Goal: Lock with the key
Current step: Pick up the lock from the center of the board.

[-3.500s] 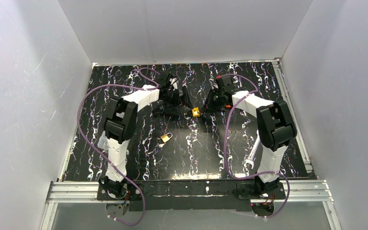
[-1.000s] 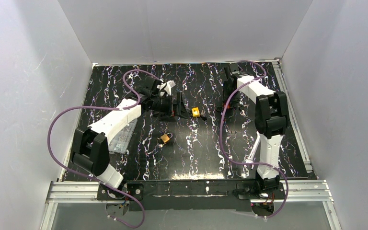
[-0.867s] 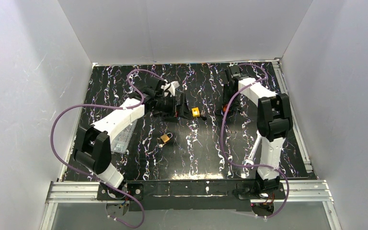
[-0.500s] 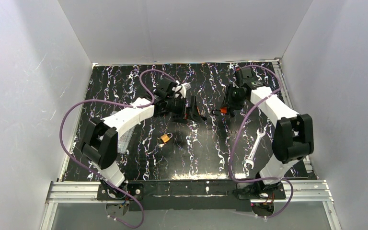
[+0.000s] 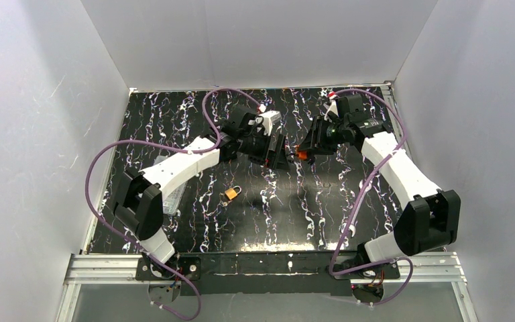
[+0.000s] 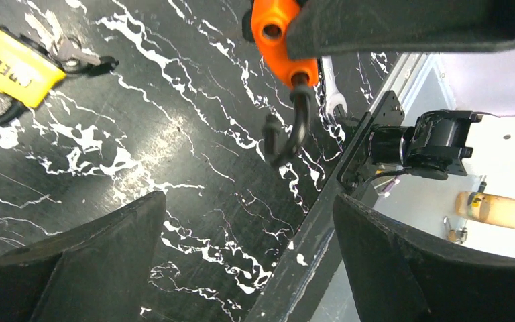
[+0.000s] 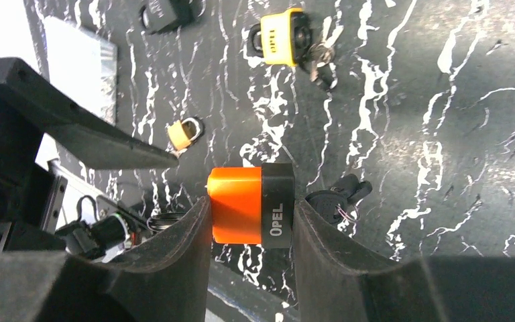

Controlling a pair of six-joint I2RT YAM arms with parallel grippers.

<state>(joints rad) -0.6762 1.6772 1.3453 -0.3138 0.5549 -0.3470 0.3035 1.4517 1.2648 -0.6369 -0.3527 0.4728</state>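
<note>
While right jaws clamp the orange padlock (image 7: 249, 204) | left jaws spread, padlock just ahead, not touching

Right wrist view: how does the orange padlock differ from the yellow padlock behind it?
The orange padlock is clamped in the right gripper above the table, while the yellow padlock lies flat on it. The orange padlock's shackle hangs open in the left wrist view. The yellow padlock has keys at one end. Both are printed OPEL and have black shackles.
</note>
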